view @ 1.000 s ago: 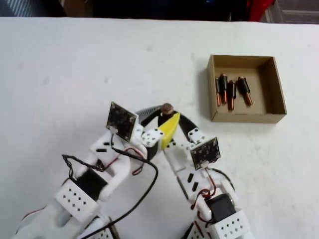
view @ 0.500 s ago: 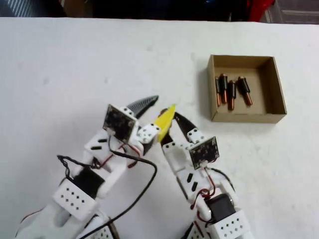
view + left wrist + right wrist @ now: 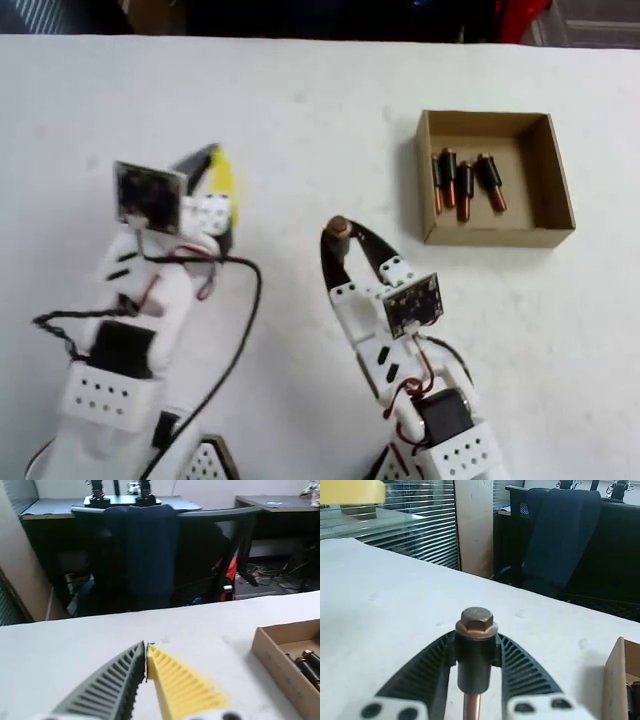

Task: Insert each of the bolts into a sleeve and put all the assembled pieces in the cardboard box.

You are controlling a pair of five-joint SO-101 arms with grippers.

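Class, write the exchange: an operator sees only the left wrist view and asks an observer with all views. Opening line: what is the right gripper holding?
Observer: The right gripper is shut on a black sleeve with a bolt in it.
Operator: How many pieces are in the box?
Observer: Four assembled pieces lie in the cardboard box.
Operator: Is the held piece over the box?
Observer: No, it is over the table, apart from the box.

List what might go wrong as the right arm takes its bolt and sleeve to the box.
1. The right gripper pinches the sleeve only at the tips of its fingers; it may slip.
2. Tilting could let the bolt slide out.
3. The cardboard box has raised walls and four pieces inside; a low approach may hit them.
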